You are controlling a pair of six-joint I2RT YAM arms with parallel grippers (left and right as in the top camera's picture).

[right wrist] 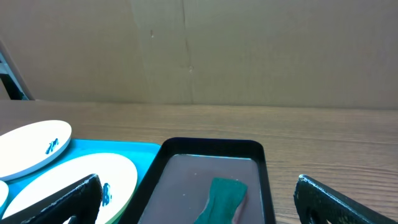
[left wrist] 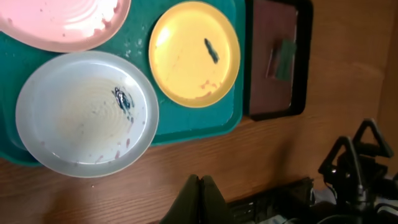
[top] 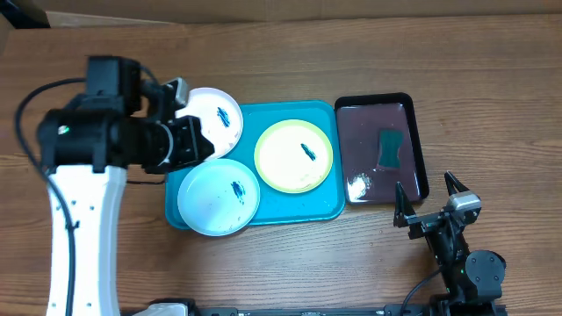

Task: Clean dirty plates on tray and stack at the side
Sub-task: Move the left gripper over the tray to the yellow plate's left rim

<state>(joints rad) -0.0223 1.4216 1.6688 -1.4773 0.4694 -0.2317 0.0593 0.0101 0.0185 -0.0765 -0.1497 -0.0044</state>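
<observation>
The turquoise tray [top: 325, 206] holds three plates, each with a dark blue smear: white [top: 215, 118] at the back left, overhanging the tray edge, pale blue [top: 218, 197] at the front left, yellow-green rimmed [top: 294, 156] at the right. My left gripper [top: 198, 142] hovers over the tray's left side between the white and pale blue plates. Its fingers are shut and empty in the left wrist view [left wrist: 200, 199], where the pale blue plate [left wrist: 74, 118] lies below. My right gripper [top: 426, 189] is open and empty at the front right, well above the table.
A black tray [top: 413, 132] with a green sponge [top: 388, 147] lies right of the turquoise tray, just beyond my right gripper [right wrist: 199, 199]; the sponge [right wrist: 224, 196] shows between its fingers. A cardboard wall stands behind the table.
</observation>
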